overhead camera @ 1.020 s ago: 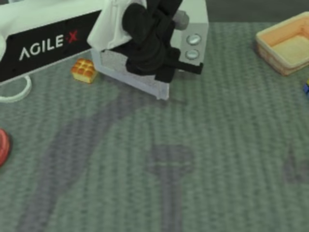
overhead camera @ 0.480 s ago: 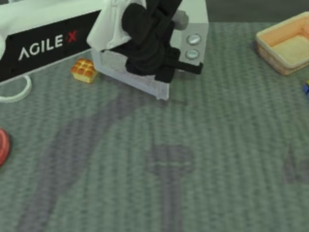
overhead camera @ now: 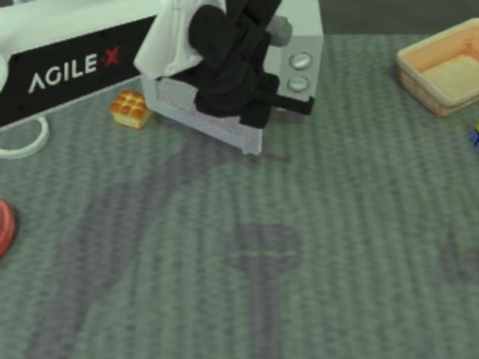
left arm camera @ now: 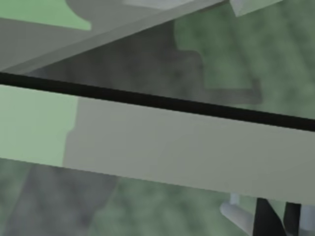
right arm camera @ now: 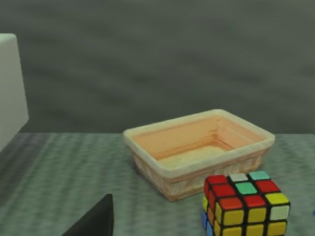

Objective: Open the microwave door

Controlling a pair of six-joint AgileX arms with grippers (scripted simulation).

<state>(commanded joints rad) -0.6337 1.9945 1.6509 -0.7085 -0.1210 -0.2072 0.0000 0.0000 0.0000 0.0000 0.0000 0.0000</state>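
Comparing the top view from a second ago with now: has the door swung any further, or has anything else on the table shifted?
No visible change. The left gripper sits at the free edge of the microwave door, which stands partly swung out from the microwave at the same angle as before. The bread, basket and the table's other items are unmoved.

Basket (overhead camera: 441, 67), cube (right arm camera: 243, 204), bread (overhead camera: 129, 108), white ring (overhead camera: 26, 142).

A grey-green woven-textured desk (overhead camera: 337, 247) fills the view from nine to three o'clock, crossed by soft dark shadows. Beyond its twelve o'clock edge lies a plain dark grey backdrop (right arm camera: 162, 59).
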